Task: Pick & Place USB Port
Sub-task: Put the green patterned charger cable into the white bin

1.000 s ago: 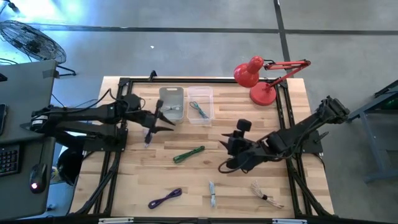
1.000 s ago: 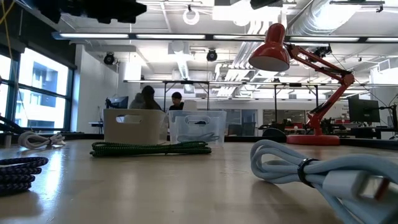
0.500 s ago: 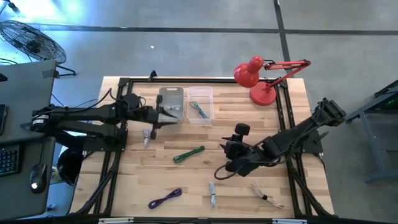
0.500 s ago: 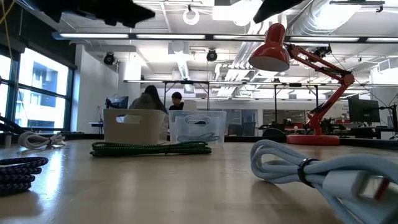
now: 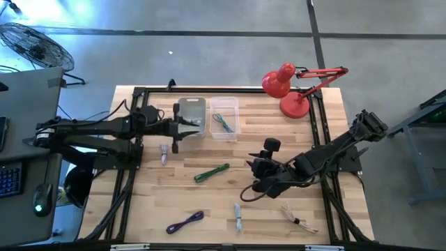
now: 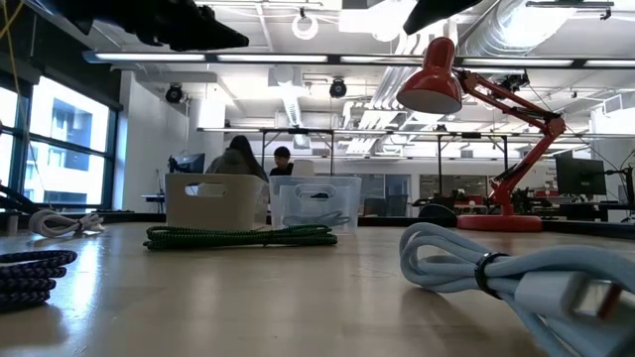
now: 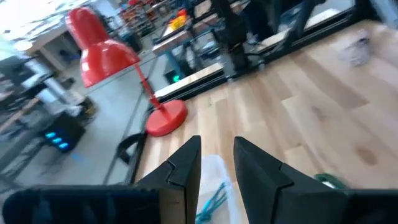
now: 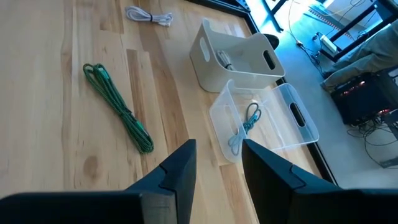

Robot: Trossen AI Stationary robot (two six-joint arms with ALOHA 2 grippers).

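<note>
1. Two arms reach over the wooden table (image 5: 279,136) in the high view. The left gripper (image 5: 178,130) hangs at the left edge of the grey bin (image 5: 192,116) in the upper middle of the frame, and the right gripper (image 5: 259,183) sits well above the boards right of centre.
2. In the left wrist view the left gripper's fingers (image 7: 184,167) stand apart with an empty gap between them.
3. In the right wrist view the right gripper's fingers (image 8: 176,173) are likewise spread, with nothing between them.
4. A white cable (image 5: 164,153) lies on the table just below the left gripper, left of centre in the high view, apart from the fingers.
5. A clear bin (image 5: 225,117) stands just off the grey bin's right side and holds a teal cable (image 5: 223,123).
6. A green cable (image 5: 211,172) lies at mid-frame, between the two grippers.
7. Near the bottom edge lie a purple cable (image 5: 185,222), a pale blue cable (image 5: 237,217) and a beige cable (image 5: 295,217).
8. A red desk lamp (image 5: 294,87) stands at the table's upper right corner.
</note>
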